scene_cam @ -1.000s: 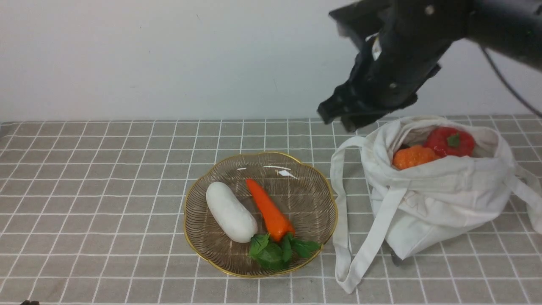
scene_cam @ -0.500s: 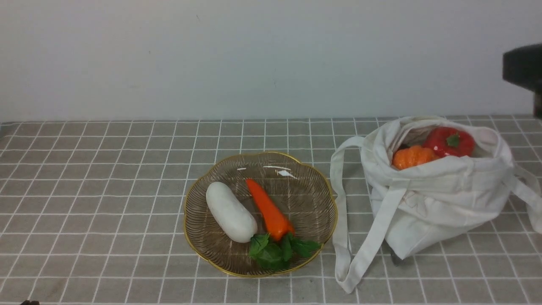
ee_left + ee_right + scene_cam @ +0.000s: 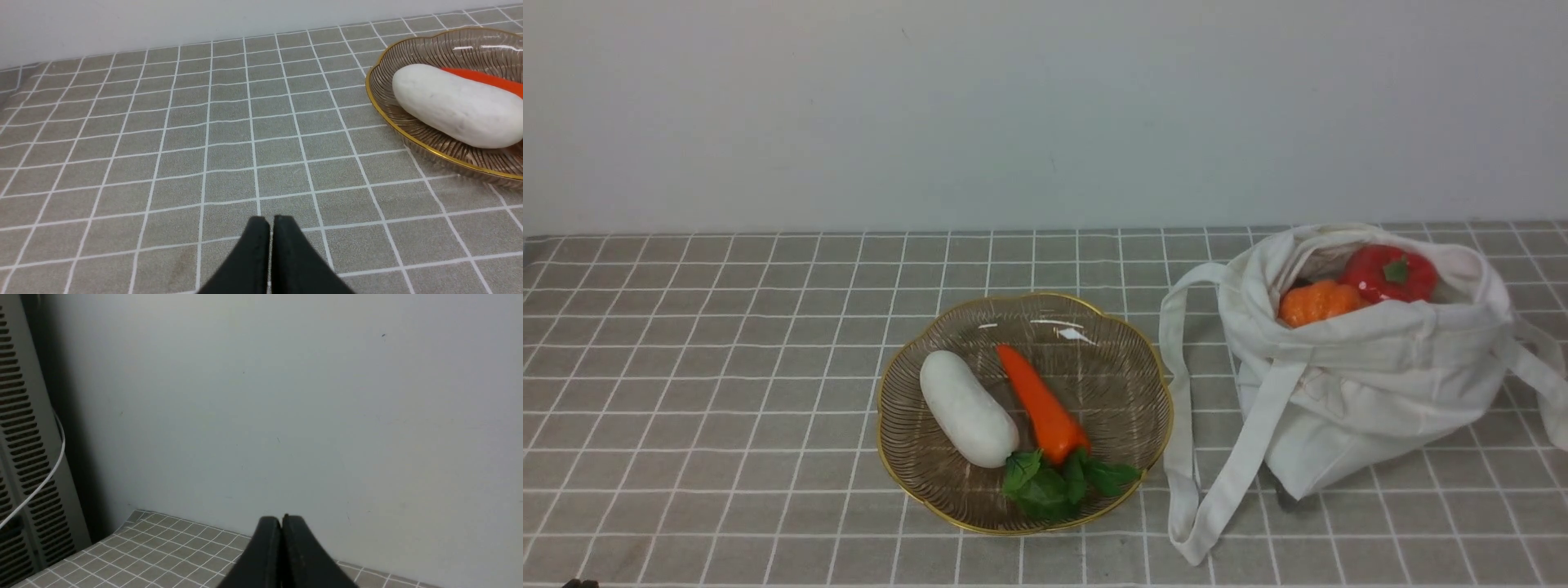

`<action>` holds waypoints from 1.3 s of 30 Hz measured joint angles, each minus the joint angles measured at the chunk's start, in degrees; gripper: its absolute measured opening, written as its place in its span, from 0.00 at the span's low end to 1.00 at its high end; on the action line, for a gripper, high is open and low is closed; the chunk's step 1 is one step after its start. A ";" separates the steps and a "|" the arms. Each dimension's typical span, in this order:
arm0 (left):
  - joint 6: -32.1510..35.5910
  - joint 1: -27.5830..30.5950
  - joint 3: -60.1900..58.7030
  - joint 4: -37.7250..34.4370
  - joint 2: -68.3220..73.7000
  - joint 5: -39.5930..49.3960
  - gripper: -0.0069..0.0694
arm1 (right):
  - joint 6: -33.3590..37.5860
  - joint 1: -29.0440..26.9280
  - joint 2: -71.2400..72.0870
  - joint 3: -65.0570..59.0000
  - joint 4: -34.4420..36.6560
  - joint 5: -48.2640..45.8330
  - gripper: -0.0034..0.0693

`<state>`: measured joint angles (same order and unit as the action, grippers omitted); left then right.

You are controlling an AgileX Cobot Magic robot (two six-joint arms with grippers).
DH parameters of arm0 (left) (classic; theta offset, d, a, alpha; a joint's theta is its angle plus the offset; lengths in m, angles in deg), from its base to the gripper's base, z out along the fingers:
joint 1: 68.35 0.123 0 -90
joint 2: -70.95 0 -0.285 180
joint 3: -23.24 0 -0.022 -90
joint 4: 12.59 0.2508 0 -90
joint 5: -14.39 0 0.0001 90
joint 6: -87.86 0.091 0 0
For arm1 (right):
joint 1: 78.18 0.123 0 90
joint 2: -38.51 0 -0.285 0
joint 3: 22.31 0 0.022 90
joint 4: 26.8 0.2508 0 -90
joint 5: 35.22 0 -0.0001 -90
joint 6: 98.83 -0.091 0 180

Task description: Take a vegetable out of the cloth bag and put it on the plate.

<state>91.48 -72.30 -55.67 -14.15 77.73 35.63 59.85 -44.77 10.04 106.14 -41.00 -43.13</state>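
Carrot lies on plate, out of cloth bag. Likely light, rigid, slick; tapered, so grip across thick half, not leaves. Left jaws and right jaws both pinched together, empty.

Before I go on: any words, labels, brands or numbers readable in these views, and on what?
No readable text in any view.
On the cloth bag: a faint mark on the front panel, too pale and creased to read, if it is print at all.
On the plate, carrot, white vegetable and checked tablecloth: none.
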 joint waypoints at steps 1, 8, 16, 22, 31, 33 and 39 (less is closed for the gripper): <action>0.00 0.00 0.00 0.00 0.00 0.00 0.08 | 0.00 0.00 0.51 -0.17 -0.27 0.46 0.03; 0.00 0.00 0.00 0.00 0.00 0.00 0.08 | 0.06 0.00 0.97 -0.35 -4.02 5.05 0.03; 0.00 0.00 0.00 0.00 0.00 0.00 0.08 | 17.49 0.00 0.70 -0.35 13.50 7.47 0.03; 0.00 0.00 0.00 0.00 0.00 0.00 0.08 | 25.87 0.00 0.70 -0.35 19.21 4.36 0.03; 0.00 0.00 0.00 0.00 0.00 0.00 0.08 | 30.30 -16.64 8.51 -12.12 17.03 -1.29 0.03; 0.00 0.00 0.00 0.00 0.00 0.00 0.08 | 30.17 -22.78 11.82 -18.38 17.09 -2.31 0.03; 0.00 0.00 0.00 0.00 0.04 0.00 0.08 | 28.08 -33.93 20.80 -27.19 18.16 -12.59 0.03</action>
<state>91.48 -72.30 -55.67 -14.15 77.77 35.63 87.93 -78.70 30.84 78.95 -22.85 -55.71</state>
